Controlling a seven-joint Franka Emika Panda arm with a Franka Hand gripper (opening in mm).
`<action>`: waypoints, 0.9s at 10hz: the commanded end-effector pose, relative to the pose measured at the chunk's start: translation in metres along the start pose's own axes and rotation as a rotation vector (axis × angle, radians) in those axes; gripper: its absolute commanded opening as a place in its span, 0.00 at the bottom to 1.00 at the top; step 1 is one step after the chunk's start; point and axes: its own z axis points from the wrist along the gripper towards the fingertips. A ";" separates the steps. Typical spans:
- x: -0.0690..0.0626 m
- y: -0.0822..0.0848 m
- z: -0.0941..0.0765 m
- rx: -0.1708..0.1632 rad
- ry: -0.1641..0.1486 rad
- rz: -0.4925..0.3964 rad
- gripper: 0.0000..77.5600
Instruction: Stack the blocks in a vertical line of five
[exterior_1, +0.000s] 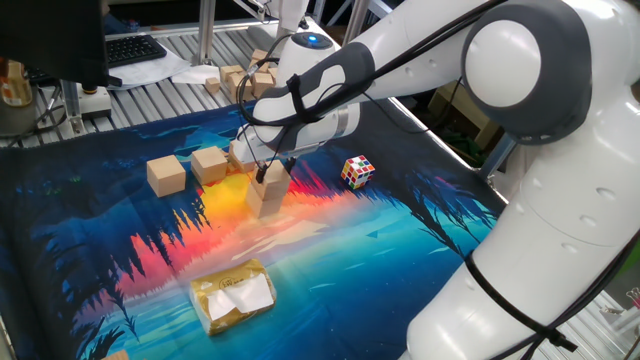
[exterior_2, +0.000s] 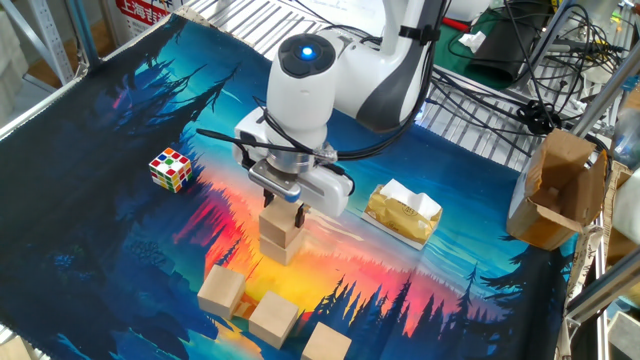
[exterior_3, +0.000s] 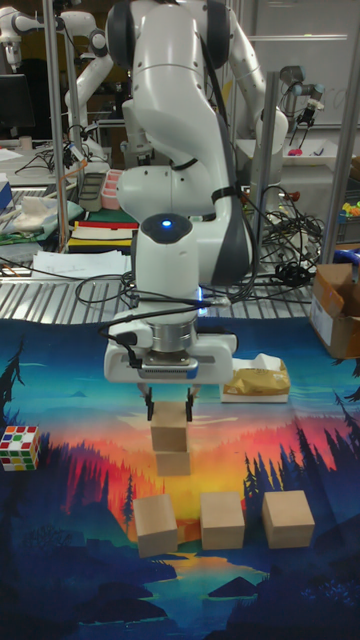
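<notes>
Two blocks (exterior_3: 171, 448) are stacked; my tool (exterior_3: 170, 411) has its fingers at the top one's flat sides, rigid, light, three o'clock and nine; whether it grips I cannot tell.

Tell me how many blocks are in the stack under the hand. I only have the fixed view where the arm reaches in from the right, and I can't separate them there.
Observer: Two. The tall fixed view shows the upper block sitting on the lower block.
Operator: Is the hand gripping the top one?
Observer: The hand has a finger on each side of the upper block. I cannot tell whether they press it.
Operator: I count two loose blocks, maybe a third behind the wrist.
Observer: There are three, in a row on the mat: the first loose block, the middle loose block and the last loose block.
</notes>
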 end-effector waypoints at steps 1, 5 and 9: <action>0.000 0.001 0.001 0.003 -0.008 0.033 0.02; 0.001 0.002 0.002 0.006 -0.008 0.053 0.02; 0.001 0.003 0.002 0.008 -0.008 0.058 0.02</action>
